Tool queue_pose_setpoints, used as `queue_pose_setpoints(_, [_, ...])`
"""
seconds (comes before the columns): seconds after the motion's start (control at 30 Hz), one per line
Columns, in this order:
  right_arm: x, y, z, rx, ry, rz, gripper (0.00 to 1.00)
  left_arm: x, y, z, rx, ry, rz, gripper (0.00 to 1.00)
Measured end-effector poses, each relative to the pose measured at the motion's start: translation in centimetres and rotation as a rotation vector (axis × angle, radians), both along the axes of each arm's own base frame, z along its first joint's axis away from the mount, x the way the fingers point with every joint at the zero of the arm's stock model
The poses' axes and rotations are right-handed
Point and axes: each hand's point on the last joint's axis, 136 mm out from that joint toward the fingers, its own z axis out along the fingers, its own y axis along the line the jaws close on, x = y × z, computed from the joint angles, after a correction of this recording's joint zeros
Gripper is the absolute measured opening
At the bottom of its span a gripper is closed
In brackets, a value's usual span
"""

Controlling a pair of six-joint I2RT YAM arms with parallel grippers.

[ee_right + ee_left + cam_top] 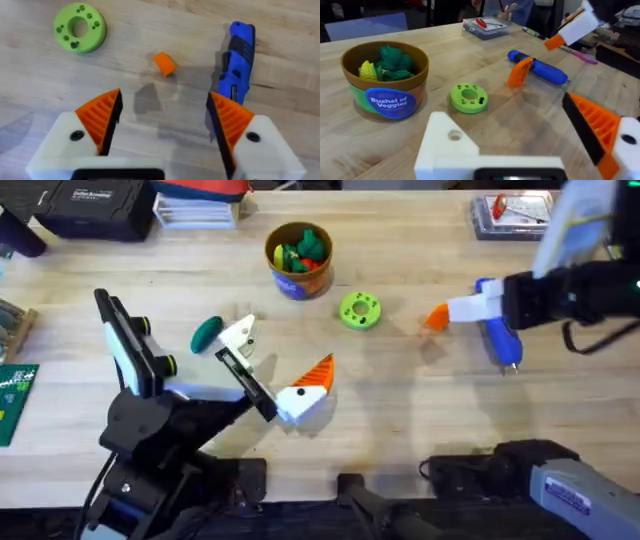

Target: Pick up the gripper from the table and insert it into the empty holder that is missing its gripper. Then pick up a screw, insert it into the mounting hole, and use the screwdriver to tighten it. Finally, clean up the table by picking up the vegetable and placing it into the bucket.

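My right gripper (162, 122) hangs over the table with its two orange-padded fingers (102, 117) spread wide and nothing between them. Below the gap, the loose orange gripper (164, 63) lies on the wood, just beside the blue screwdriver (239, 55), which lies flat under my other pad. From overhead the orange piece (436, 317) sits at the left of my white fingers, with the screwdriver (498, 335) running under them toward the table's near edge. The lime disc (360, 310) lies further left, near the bucket (298, 260), which stands upright at the back with toy vegetables inside.

My left gripper (275, 365) rests low near the table's middle. One side carries its orange pad (597, 125); the other is the bare white holder (451, 145) with an open hole in its face. The jaws stand well apart and hold nothing. The dark green vegetable (207, 333) lies beside the holder (238, 333), perhaps touching it; I cannot tell from overhead.
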Motion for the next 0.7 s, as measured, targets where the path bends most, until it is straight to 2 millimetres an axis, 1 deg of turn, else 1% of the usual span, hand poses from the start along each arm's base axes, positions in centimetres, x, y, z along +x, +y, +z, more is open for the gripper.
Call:
queue_pose_setpoints(0.1, [0.9,0.1,-1.7,-0.044,0.053,0.078,0.994,0.0,0.0,0.0,0.000,0.000,0.000,0.986])
queue_pose_setpoints(0.27, [1.4,0.8,-5.1,-0.120,0.163,0.260,0.994,0.0,0.0,0.0,0.000,0.000,0.000,0.986])
queue_pose_setpoints(0.4, [2.6,1.4,-6.5,-0.155,0.172,0.354,0.992,0.0,0.0,0.0,0.000,0.000,0.000,0.986])
queue_pose_setpoints(0.47, [3.0,1.5,-6.9,-0.165,0.173,0.380,0.961,0.0,0.0,0.0,0.000,0.000,0.000,0.985])
queue_pose_setpoints(0.6, [3.0,1.5,-7.6,-0.172,0.194,0.403,0.819,0.0,0.0,0.0,0.000,0.000,0.000,0.986])
queue_pose_setpoints(0.7, [2.9,1.5,-7.6,-0.176,0.196,0.412,0.741,0.0,0.0,0.0,0.000,0.000,0.000,0.985])
